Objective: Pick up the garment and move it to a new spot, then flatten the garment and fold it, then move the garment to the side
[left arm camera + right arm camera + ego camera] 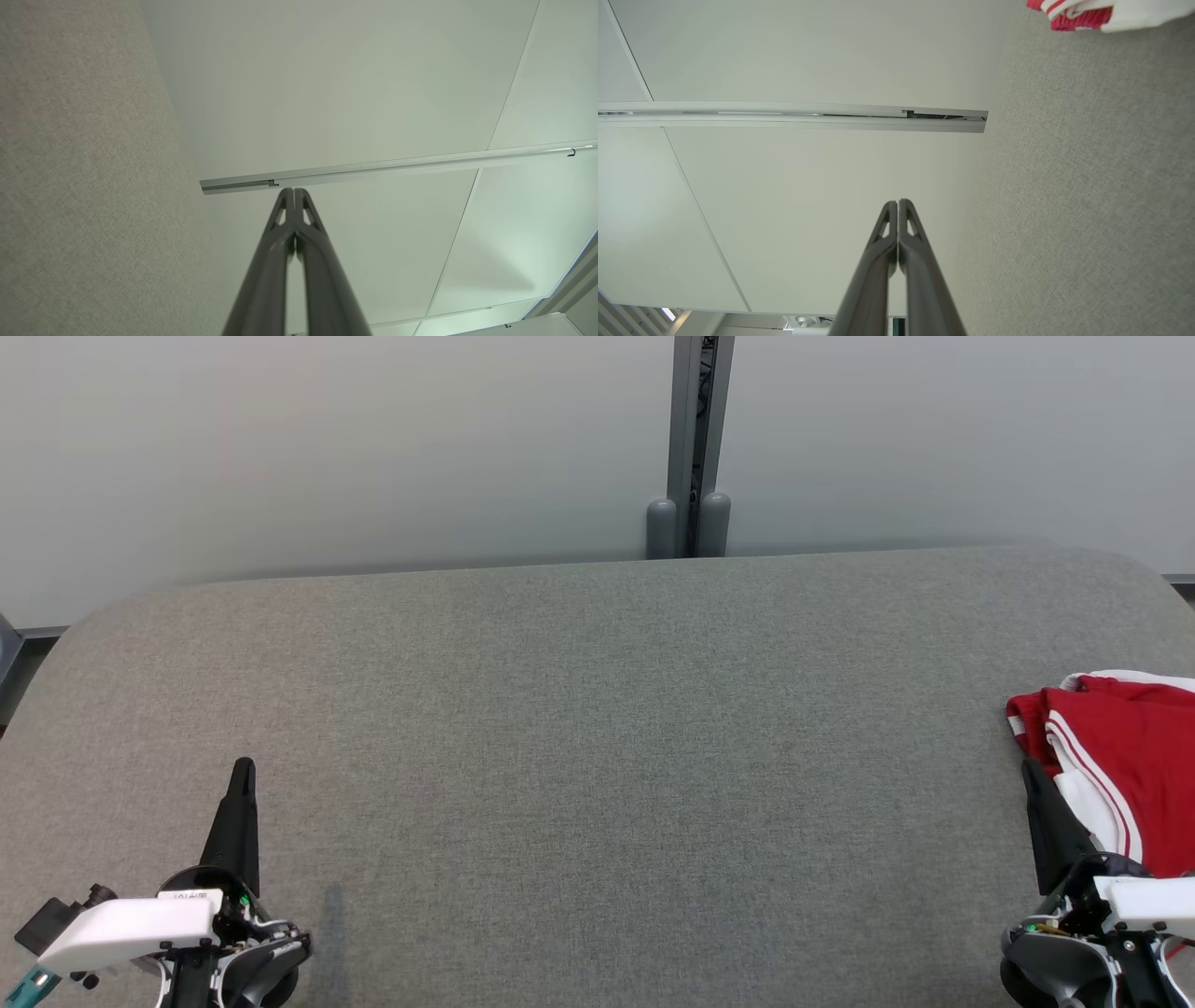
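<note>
Your garment (1134, 756), red with white stripes and white trim, lies bunched at the far right of the grey tabletop (597, 728) and runs past the right edge of the head view. In the right wrist view, a corner of it sits at the top right, well apart from the fingertips.

Your right jaws are closed and hold nothing. The right fingers (873, 270) press flat together along their length. In the head view they stand just beside the garment's near left edge, and you cannot tell whether they touch the cloth.

Your left jaws are closed on nothing too. The left fingers (268, 261) meet at the tips, low at the left over bare tabletop, well apart from the garment.

Behind the tabletop stands a pale wall (327, 448) with a grey post (695, 448).
</note>
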You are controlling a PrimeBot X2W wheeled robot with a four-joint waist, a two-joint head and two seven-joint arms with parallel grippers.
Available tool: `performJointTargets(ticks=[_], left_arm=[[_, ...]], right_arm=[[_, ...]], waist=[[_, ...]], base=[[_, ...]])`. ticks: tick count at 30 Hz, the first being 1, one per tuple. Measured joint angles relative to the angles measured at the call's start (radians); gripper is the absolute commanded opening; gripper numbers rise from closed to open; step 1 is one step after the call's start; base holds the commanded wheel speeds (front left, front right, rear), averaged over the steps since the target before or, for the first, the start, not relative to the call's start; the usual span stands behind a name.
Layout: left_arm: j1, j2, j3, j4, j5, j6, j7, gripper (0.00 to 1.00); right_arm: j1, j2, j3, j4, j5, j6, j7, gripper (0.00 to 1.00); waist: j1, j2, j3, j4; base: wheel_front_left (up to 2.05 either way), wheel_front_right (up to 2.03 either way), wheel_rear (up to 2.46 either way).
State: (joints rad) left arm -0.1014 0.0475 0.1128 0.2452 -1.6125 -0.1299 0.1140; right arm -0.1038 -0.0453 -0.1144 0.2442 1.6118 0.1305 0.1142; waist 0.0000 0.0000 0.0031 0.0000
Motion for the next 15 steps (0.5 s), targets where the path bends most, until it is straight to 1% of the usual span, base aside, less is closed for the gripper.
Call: performJointTargets(ticks=[15], left_arm=[[0.0, 0.0, 0.0, 0.0, 0.0, 0.0, 0.0, 0.0]], right_arm=[[0.0, 0.0, 0.0, 0.0, 0.0, 0.0, 0.0, 0.0]], waist=[[0.0, 0.0, 0.0, 0.0]], base=[[0.0, 0.0, 0.0]])
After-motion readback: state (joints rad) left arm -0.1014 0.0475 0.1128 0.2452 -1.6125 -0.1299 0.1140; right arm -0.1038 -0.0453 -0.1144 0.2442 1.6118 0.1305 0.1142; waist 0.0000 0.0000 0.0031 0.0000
